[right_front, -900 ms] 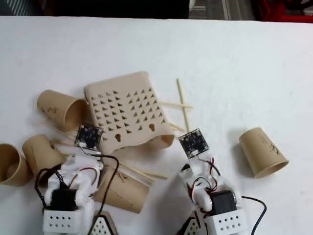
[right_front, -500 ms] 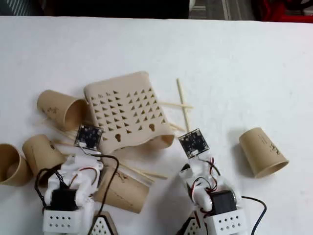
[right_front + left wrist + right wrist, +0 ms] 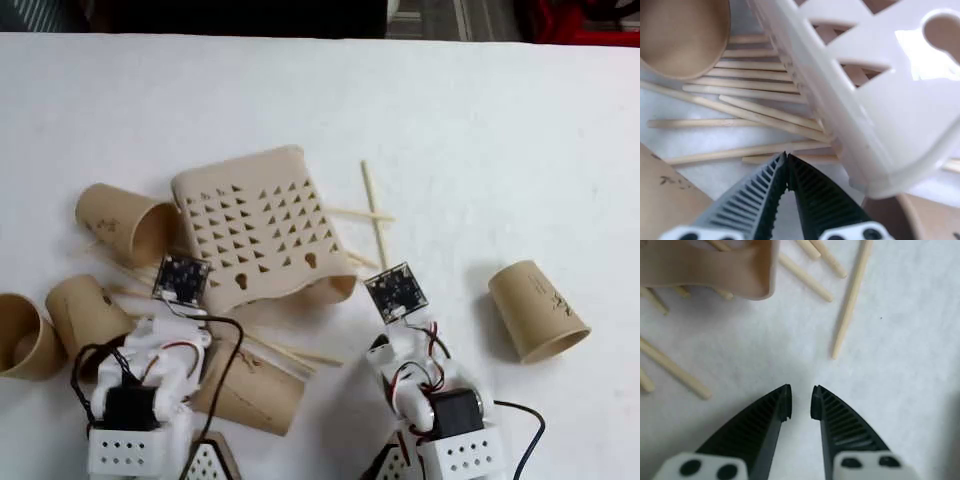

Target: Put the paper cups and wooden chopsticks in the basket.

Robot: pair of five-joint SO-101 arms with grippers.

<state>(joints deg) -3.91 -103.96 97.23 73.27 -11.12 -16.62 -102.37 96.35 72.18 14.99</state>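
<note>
Tips of my left gripper (image 3: 786, 159) are clenched together, empty, over wooden chopsticks (image 3: 740, 95) running under the basket (image 3: 880, 115) edge. Right gripper (image 3: 800, 404) slightly parted, empty, above table (image 3: 890, 390). Beyond, I log paper cups (image 3: 535, 310) lying sideways.

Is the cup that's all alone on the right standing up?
No, that cup is lying on its side on the white table.
</note>
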